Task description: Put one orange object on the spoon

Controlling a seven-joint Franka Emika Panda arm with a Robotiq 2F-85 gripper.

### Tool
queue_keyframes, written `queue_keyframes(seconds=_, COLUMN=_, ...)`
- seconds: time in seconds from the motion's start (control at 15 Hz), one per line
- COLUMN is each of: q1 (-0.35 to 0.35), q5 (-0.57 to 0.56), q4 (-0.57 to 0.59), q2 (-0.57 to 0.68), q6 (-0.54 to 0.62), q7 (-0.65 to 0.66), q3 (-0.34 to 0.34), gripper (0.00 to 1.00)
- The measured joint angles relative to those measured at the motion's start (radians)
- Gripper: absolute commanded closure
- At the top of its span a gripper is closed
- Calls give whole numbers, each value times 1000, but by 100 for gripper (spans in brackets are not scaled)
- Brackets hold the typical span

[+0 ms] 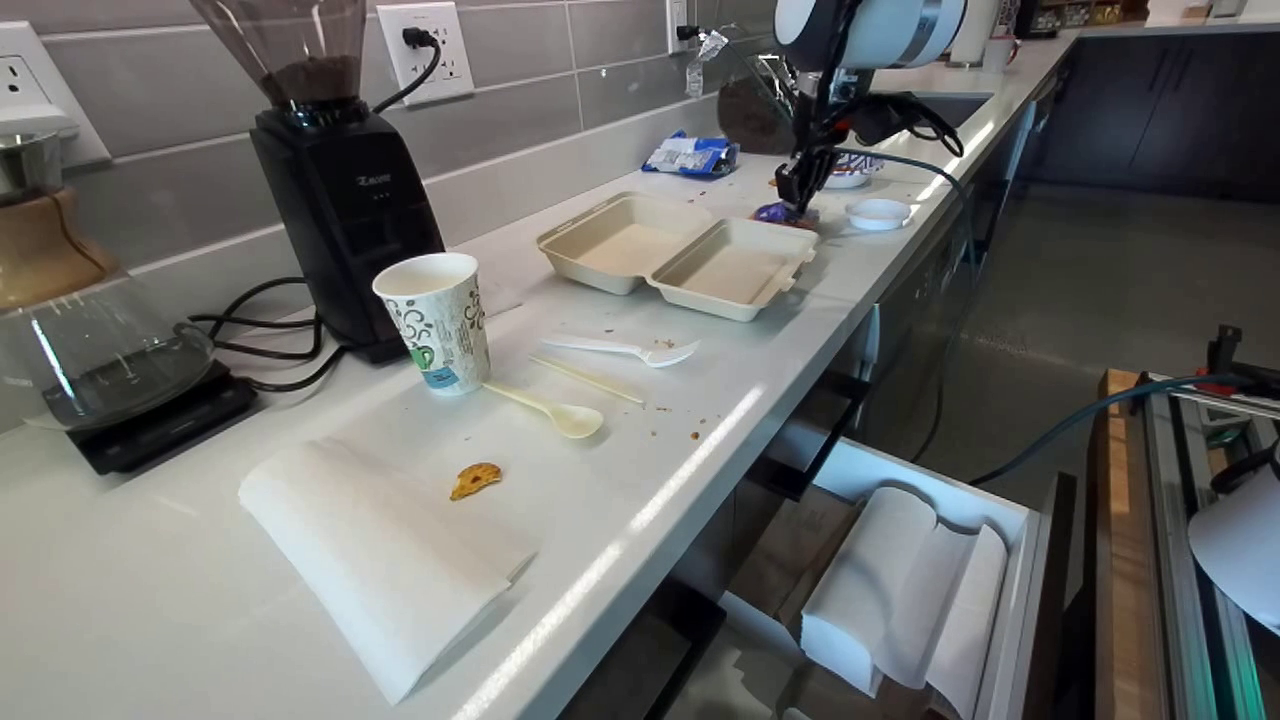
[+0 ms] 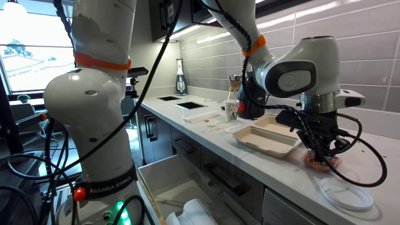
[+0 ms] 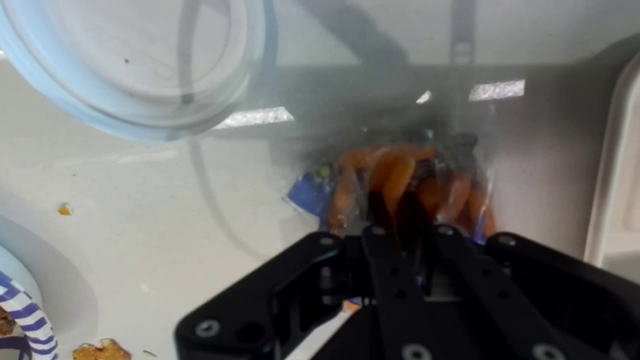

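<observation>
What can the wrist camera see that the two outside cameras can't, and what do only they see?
Only the wrist view: a tiny dark speck in the round white dish. Only the exterior views: the pale spoon, the paper cup and the black coffee grinder. All share that dish, the tan food box, the jaws and the plastic bag at their tips.
</observation>
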Motion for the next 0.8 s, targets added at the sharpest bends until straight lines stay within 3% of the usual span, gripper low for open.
queue_keyframes(seconds=0.8, q1=-73, q5=21, q4=-25, q2=-38, q6=-7, q7=-11, q3=43, gripper=98)
